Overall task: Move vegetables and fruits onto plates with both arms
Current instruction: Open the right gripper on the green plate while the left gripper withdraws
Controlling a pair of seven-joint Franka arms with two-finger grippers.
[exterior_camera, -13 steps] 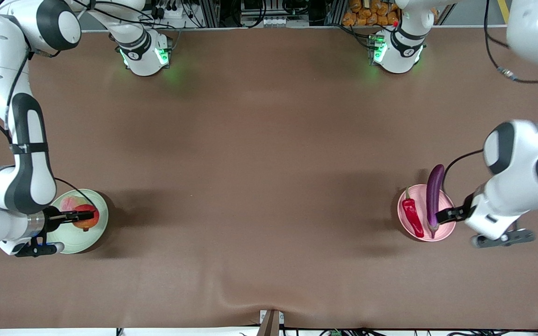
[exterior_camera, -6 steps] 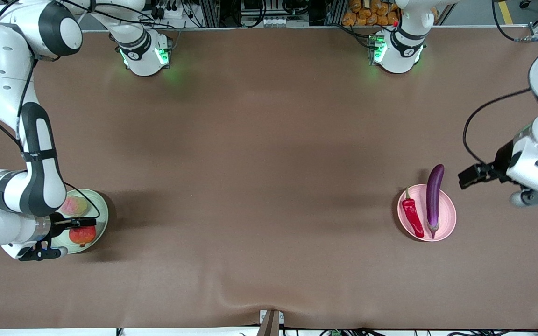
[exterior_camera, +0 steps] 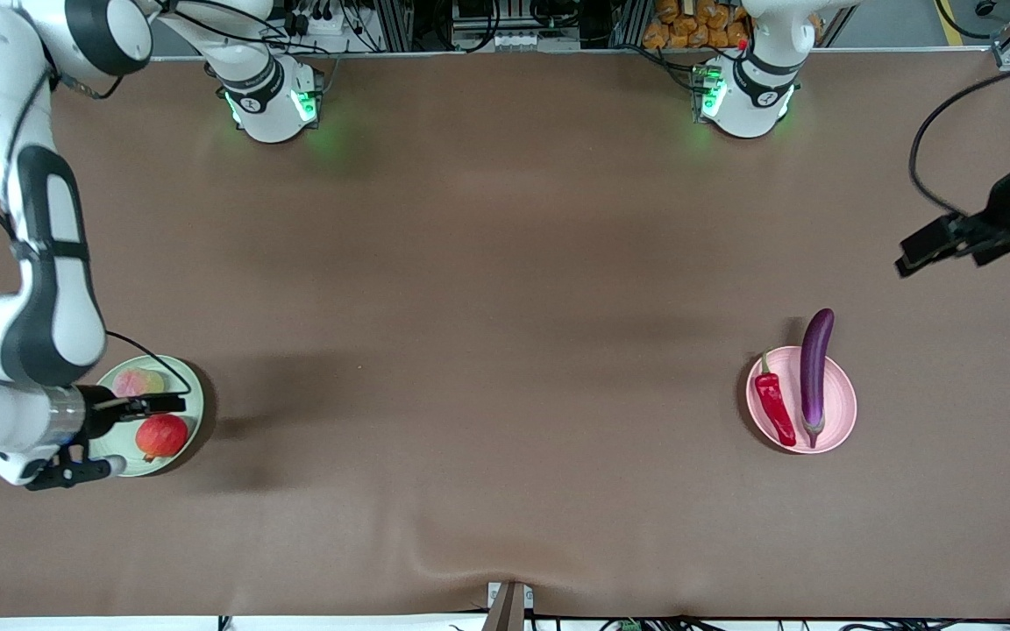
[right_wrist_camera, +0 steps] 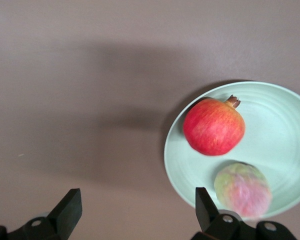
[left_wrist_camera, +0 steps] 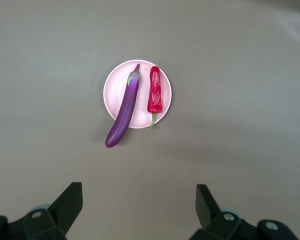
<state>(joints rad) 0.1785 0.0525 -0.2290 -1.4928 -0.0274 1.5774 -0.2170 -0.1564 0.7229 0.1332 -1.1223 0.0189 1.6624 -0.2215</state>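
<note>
Brown surface (exterior_camera: 505, 350) carries both plates. Pink plate (exterior_camera: 840, 410), left arm's end: eggplant (exterior_camera: 815, 372) beside chili pepper (exterior_camera: 773, 407). Green plate (exterior_camera: 191, 390), right arm's end: red fruit (exterior_camera: 162, 436) nearer camera, pink-green fruit (exterior_camera: 137, 382) beside it. Left gripper (left_wrist_camera: 139, 205) wide open, empty, over bare surface, well apart from its plate. Right gripper (right_wrist_camera: 135, 206) wide open, empty, over green plate's edge. Judgement: transfers look complete; next calls for clearing both arms.

front: high, faces robots | left wrist: down on pink plate (left_wrist_camera: 112, 92) | right wrist: close over green plate (right_wrist_camera: 285, 145)
</note>
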